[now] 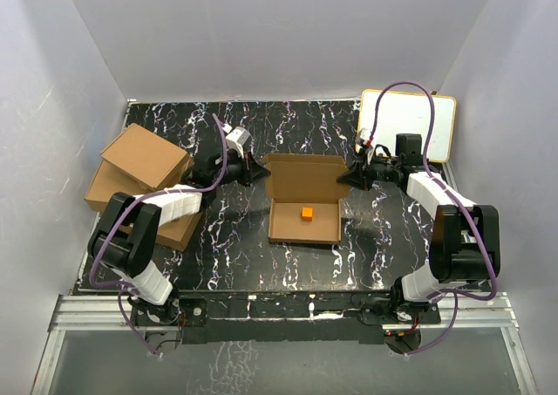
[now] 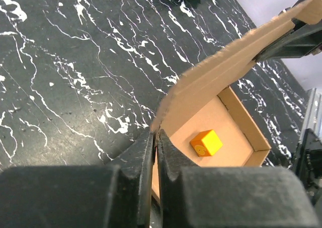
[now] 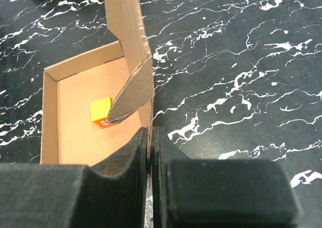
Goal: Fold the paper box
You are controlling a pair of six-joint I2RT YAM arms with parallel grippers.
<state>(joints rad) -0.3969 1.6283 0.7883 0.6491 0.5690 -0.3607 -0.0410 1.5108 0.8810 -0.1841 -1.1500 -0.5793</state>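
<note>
On the table (image 1: 227,264), left tool (image 1: 261,173) and right tool (image 1: 345,180) clench paper box (image 1: 305,179); piled boxes (image 1: 144,155) leftward.

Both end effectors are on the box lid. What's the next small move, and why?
Probably swing both together toward the arm bases, tipping the lid down over the paper box. The left end effector and right end effector each pinch cardboard at one side of the lid. The lid stands raised, and the orange cube already sits inside.

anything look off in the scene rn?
The paper box lid bows in a curve between the left gripper and right gripper rather than staying flat. An orange cube sits in its tray.
</note>
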